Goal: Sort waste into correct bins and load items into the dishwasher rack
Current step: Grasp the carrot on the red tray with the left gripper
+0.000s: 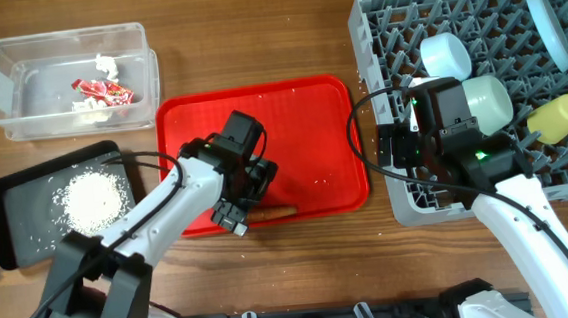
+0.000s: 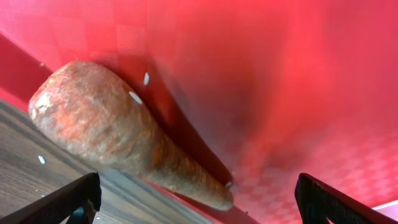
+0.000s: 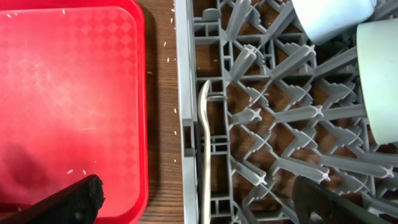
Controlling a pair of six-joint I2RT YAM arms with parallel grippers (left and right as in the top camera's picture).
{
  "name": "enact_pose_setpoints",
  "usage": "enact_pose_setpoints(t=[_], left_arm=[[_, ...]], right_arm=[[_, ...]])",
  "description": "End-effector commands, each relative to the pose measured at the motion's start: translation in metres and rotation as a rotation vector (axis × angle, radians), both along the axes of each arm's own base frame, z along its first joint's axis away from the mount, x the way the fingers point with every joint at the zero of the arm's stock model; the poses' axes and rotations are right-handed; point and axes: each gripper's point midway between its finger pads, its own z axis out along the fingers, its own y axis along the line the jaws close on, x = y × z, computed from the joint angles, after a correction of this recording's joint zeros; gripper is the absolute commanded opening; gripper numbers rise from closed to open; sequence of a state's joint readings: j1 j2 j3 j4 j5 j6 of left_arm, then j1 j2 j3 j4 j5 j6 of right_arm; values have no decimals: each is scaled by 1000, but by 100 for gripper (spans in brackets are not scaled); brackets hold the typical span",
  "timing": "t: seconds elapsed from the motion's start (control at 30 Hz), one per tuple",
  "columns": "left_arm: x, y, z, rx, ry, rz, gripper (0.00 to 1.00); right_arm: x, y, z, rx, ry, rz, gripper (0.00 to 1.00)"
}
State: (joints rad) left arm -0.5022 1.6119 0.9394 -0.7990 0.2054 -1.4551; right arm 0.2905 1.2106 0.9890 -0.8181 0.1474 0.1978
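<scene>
The large square grey plastic dishwasher rack [image 1: 374, 12] filled the right of the wooden table [image 1: 255, 31]. The overhead view showed in it a round pale-blue plate [image 1: 547, 22] standing on edge, a white-blue bowl [image 1: 445, 55], a pale-green bowl [image 1: 487, 100] and a small yellow cup [image 1: 557, 118] on its side. The right wrist view caught only parts of the two bowls. It also showed a slim pale curved handle [image 3: 204, 149] lying along the rack's left wall, which the right arm hid from above. The right gripper [image 3: 202, 208] hung over that wall, jaws spread wide with nothing between them.

The bright red rectangular tray [image 1: 300, 108] sat mid-table. Left of it, the clear rectangular plastic tub [image 1: 16, 57] held a red printed snack wrapper [image 1: 104, 88] and white crumpled paper scraps [image 1: 107, 63]. The shallow black tray [image 1: 16, 198] in front of the tub held a heap of white rice-like grains [image 1: 93, 197].

The orange carrot piece [image 2: 124, 143] lay along the red tray's front rim, beside the bare wood. From above a good part of it showed past the left gripper [image 2: 199, 208]. The left wrist view showed nearly all of it, with a few grains on it and the jaws wide open to either side, not touching it.
</scene>
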Motion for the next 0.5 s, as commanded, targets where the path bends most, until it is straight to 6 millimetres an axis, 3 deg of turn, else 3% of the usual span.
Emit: enact_pose_setpoints(t=[0.0,0.2,0.27,0.47], left_arm=[[-5,7,-16,49,40,20,100],[11,22,-30,154,-20,28,96],[17,29,-31,197,-49,33,89],[25,32,-32,223,-88,37,54]], right_arm=[[3,-4,6,-5,-20,-27,99],[2,-4,6,-6,-16,-27,99],[2,-4,6,-6,-16,-27,99],[2,-4,6,-6,-16,-27,100]])
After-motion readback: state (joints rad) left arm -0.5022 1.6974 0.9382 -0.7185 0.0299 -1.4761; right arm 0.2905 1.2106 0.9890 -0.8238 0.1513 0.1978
